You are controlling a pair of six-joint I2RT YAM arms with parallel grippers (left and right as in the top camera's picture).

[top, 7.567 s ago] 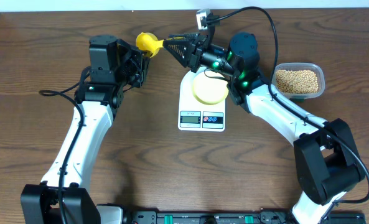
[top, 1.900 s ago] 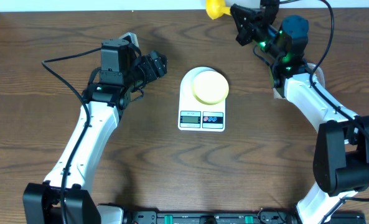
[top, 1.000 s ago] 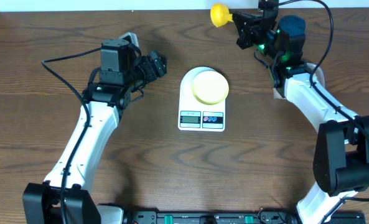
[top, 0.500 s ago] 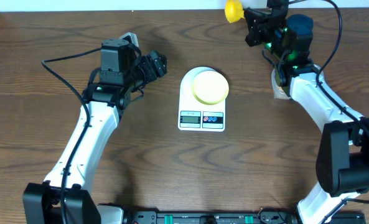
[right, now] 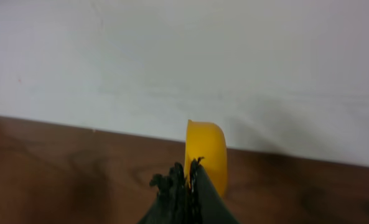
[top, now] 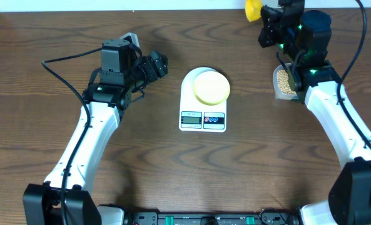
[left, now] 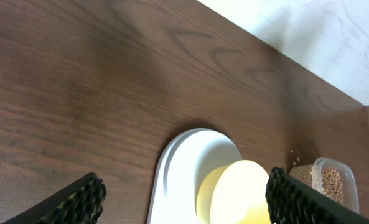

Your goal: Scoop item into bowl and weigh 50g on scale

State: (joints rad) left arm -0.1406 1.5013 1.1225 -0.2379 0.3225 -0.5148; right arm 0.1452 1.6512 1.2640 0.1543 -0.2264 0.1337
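right fingers around upheld scoop

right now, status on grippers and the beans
Right gripper shut on scoop. Left gripper open, empty. Bowl empty on scale. Beans in tub, partly hidden.

The dark wooden table carries the white scale and a clear tub of beans.

- Overhead looks straight down on the whole surface.
- Left wrist looks low and forward, sharing scale and bowl with overhead.
- Right wrist faces the wall, scoop close.
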